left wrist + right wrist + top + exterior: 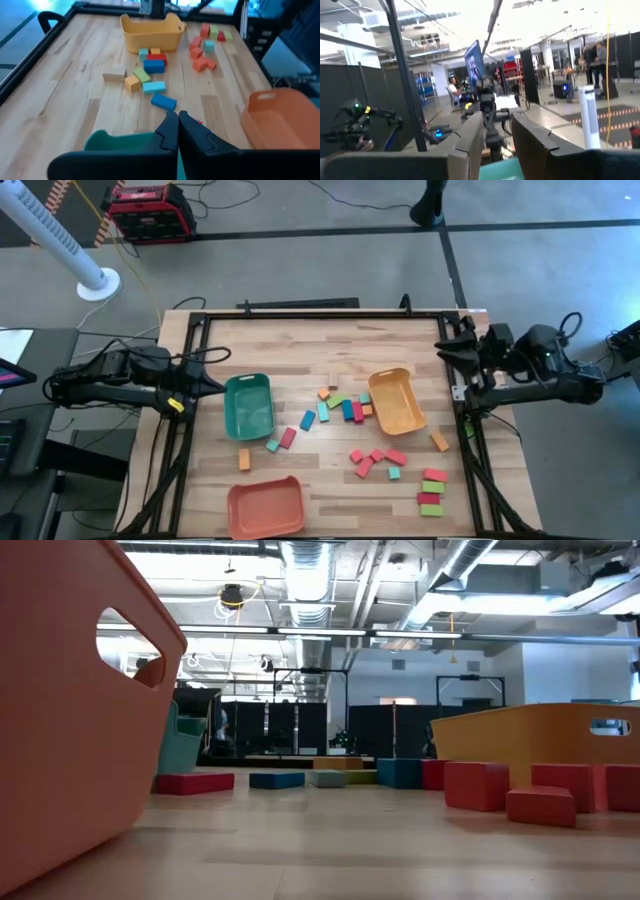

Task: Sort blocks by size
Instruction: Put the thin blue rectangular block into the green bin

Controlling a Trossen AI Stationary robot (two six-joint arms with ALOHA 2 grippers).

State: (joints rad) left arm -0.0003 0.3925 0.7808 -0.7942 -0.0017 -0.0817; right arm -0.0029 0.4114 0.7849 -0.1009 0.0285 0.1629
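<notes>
Sorting not begun: small coloured wooden blocks (352, 411) lying scattered on table, green plastic tray (248, 406) sitting empty; left gripper (212, 383) and right gripper (446, 347) waiting at sides, left fingers pressed together, right fingers partly open, holding nothing.

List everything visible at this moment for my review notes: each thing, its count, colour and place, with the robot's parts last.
blocks: about twenty; red, pink, orange, green, teal, blue; scattered mid-table and toward the right front corner
green tray: one, left of centre
orange tray: one, yellow-orange, right of centre
salmon tray: one, salmon-red, front edge
table: one, pale wood, black frame
red case: one, on the floor behind the table
left gripper: shut, at the table's left edge by the green tray
right gripper: partly open, at the table's right edge
</notes>
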